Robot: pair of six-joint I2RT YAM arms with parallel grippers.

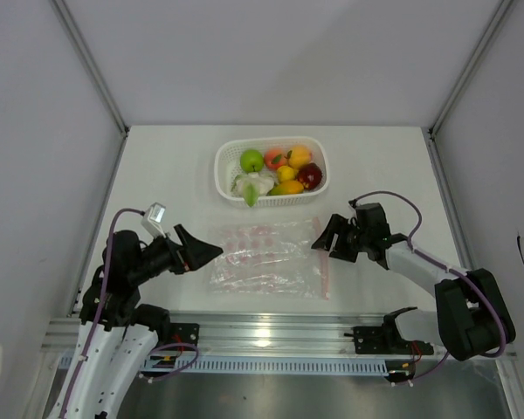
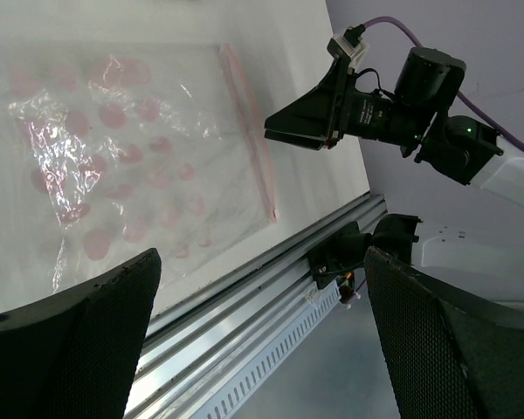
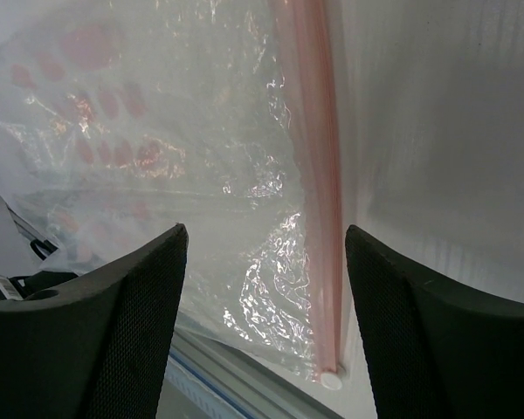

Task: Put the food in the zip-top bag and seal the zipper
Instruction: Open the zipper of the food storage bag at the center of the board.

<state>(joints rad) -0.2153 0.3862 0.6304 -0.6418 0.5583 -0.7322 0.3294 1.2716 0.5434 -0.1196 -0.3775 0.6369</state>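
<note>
The food lies in a white basket (image 1: 220,171): green apple (image 1: 251,161), peach (image 1: 276,158), citrus (image 1: 299,156), dark red apple (image 1: 310,176), mango (image 1: 288,187) and leafy vegetable (image 1: 251,186). The clear zip-top bag (image 1: 266,257) (image 2: 131,157) (image 3: 157,157) lies flat and holds no food, its red zipper (image 1: 321,262) (image 2: 249,131) (image 3: 319,175) along the right edge. My right gripper (image 1: 326,237) (image 3: 266,288) hovers open over that edge, with the zipper between its fingers near the right one. At the bag's left edge my left gripper (image 1: 201,249) (image 2: 262,349) stands wide open and holds nothing.
A white slider tab (image 3: 332,381) sits at the zipper's near end. The aluminium rail (image 1: 271,332) runs along the table's near edge just below the bag. Grey walls close in the table on three sides.
</note>
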